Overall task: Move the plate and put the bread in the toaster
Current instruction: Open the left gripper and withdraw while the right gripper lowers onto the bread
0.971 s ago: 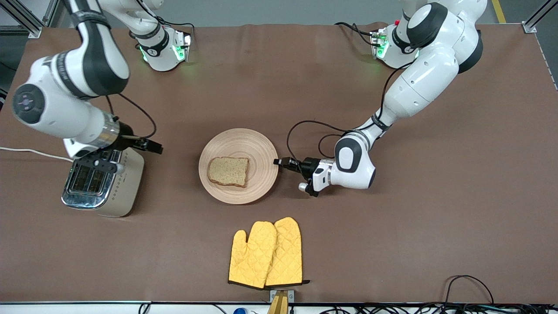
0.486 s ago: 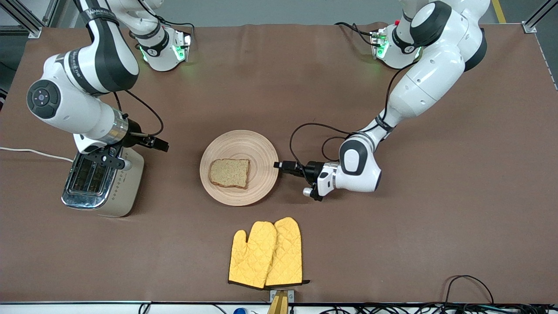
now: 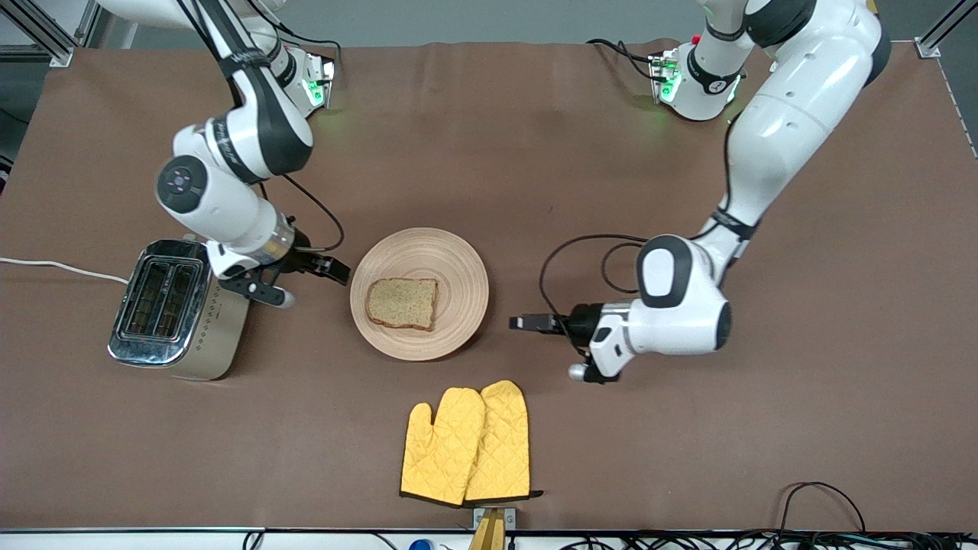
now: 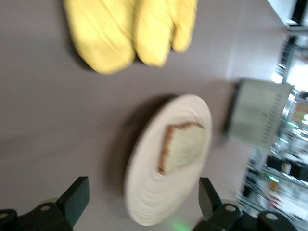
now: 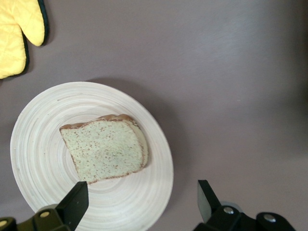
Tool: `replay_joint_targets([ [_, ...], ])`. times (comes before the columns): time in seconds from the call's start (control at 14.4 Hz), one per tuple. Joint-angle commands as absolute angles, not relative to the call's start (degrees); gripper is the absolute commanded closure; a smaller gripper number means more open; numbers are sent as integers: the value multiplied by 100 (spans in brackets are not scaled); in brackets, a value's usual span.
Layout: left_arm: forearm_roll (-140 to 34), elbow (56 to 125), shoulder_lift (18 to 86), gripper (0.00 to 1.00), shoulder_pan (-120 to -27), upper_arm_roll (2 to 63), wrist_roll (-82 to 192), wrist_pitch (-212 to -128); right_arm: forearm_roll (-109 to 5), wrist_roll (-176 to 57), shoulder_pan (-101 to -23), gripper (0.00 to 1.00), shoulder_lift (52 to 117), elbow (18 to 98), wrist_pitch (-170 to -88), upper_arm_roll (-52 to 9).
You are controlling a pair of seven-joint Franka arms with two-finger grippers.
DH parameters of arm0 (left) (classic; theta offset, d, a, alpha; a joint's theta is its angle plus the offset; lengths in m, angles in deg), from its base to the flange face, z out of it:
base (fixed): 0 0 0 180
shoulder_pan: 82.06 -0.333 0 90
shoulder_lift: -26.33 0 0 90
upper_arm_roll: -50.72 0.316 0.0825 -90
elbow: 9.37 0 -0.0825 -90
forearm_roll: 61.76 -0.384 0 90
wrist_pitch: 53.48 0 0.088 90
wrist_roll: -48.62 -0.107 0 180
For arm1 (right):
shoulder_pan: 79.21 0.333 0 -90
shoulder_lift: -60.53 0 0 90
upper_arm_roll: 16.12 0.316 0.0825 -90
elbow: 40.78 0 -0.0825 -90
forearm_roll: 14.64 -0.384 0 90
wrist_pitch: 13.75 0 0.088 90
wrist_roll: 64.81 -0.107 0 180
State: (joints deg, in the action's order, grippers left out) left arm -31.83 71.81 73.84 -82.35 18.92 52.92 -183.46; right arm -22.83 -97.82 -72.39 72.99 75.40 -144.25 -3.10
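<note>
In the front view the wooden plate [image 3: 419, 293] lies flat near the middle of the brown table [image 3: 535, 153], and the slice of bread [image 3: 402, 302] rests on it, a little toward the edge nearer the camera. The toaster [image 3: 179, 309] stands toward the right arm's end of the table, well apart from the plate, both slots showing in its chrome top and its white cord [image 3: 61, 267] trailing off the table edge. A pair of yellow oven mitts [image 3: 467, 444] lies side by side, nearer the camera than the plate. The right gripper [image 3: 325, 269] hangs high between the toaster and the plate, just beside the plate's rim, empty. The left gripper [image 3: 527, 323] is well above bare table beside the plate toward the left arm's end, apart from the rim, with nothing in it. In the left wrist view the left gripper [image 4: 144, 204] has its two dark fingers [image 4: 77, 199] spread wide with nothing between them; past them show the plate [image 4: 144, 192] with the bread [image 4: 185, 147] on it, the toaster [image 4: 260, 115] and the mitts [image 4: 130, 29]. In the right wrist view the right gripper [image 5: 139, 204] also stands wide open and empty, its fingers [image 5: 74, 202] over the plate [image 5: 43, 163], one above the rim and the other above the table [image 5: 231, 72] just beside it; the bread [image 5: 106, 149] lies flat on the plate, and part of a mitt [image 5: 17, 33] shows at a corner.
</note>
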Motion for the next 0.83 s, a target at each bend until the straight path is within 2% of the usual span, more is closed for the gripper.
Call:
replay_joint_targets([
  [0.0, -4676, 8009, 6187, 0, -8871, 1917, 6562, -18154, -2273, -9759, -7166, 1, 7354, 7498, -14506, -338],
  [0.49, -6403, 7940, 4473, 0, -9970, 1908, 7429, -15907, -999, -9829, -6752, 4, 7977, 7401, -14752, -373],
  [0.76, -6466, 7431, 3891, 0, -10692, 1899, 7332, -14965, -919, -9812, -6743, 28, 8171, 7287, -14726, -373],
])
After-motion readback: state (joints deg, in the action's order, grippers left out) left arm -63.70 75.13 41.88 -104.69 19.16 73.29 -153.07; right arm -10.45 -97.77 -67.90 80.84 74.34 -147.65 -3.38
